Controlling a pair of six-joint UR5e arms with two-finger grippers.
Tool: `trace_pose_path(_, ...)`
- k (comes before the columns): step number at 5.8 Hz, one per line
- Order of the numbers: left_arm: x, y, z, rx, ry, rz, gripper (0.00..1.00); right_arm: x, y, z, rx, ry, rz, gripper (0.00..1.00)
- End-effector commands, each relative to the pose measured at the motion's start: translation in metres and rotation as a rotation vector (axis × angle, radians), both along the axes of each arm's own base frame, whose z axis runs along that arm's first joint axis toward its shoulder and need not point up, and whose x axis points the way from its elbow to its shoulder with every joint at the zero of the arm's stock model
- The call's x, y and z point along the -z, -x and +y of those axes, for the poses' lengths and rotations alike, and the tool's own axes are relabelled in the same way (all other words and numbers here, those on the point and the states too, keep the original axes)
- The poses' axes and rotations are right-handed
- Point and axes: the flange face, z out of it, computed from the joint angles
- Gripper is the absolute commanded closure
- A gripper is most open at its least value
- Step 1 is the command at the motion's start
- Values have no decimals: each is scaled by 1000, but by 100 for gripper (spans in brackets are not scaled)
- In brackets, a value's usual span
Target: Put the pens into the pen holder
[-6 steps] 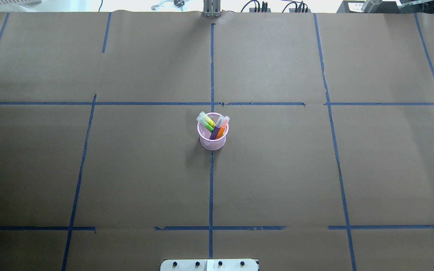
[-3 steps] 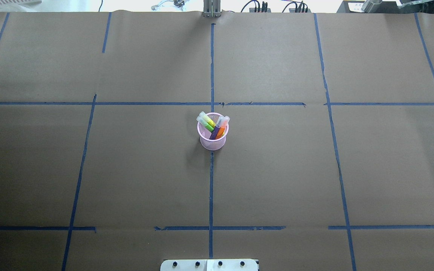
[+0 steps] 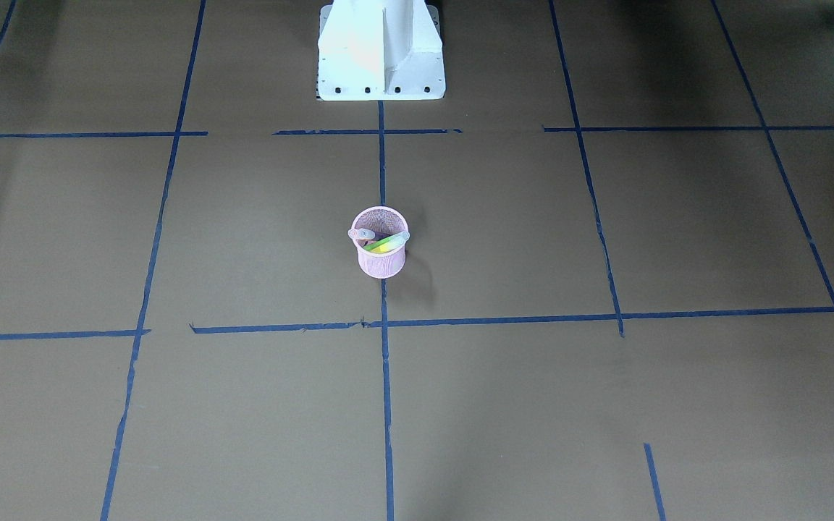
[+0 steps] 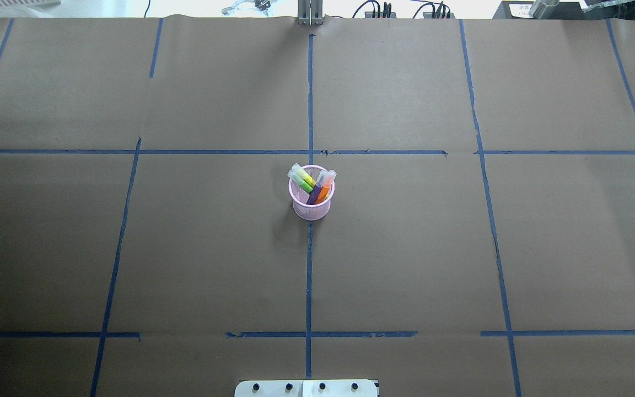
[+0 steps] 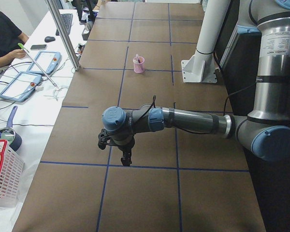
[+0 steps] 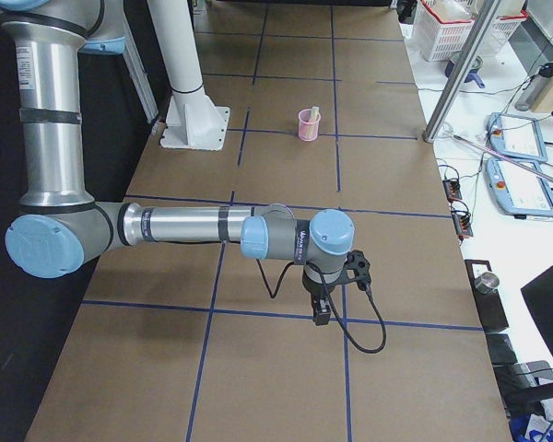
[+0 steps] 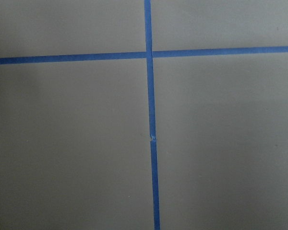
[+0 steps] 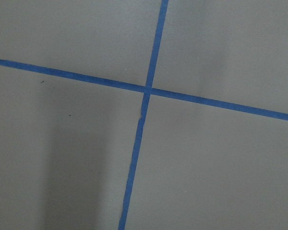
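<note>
my left pincer (image 5: 126,159) hangs low over the table (image 4: 405,248), pointing down at a crossing of blue tape (image 7: 151,143). nothing is under it, and its jaws are apart.

the pen holder (image 4: 311,208) stands upright well apart from that pincer, between it and my other one. all four pens are leaning inside it: the green pen (image 4: 305,187) and yellow pen (image 4: 308,180) are toward my left pincer's side, the purple pen (image 4: 315,195) and orange pen (image 4: 323,192) toward the right's. i see no pen lying loose, so collecting looks finished to me.

i'd expect these pens to be light, stiff and smooth-barrelled, so a bit slippery. i'd pinch one across the coloured barrel, not the pale cap, which might pull off. the mesh cup looks light and easy to tip, so i'd take it at the solid rim.

my right pincer (image 6: 321,313) also hangs over bare paper, well apart from the holder. its jaws are apart too.
</note>
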Motion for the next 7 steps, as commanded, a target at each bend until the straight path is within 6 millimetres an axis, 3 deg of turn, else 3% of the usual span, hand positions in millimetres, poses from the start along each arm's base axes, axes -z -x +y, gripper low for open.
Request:
trace_pose_path(1,0,11,5,9,-29,-25,0,1,18,-2,31,4,-23,0)
trace_pose_path(3,17,14,-1,8,-65,-54,0,-3,20,2,32,14,-30,0)
trace_pose_path(5,29,13,5,14,-83,-45,0,-26,18,21,31,60,-26,0)
trace_pose_path(7,21,9,17,15,-61,-27,0,-14,20,19,30,39,-39,0)
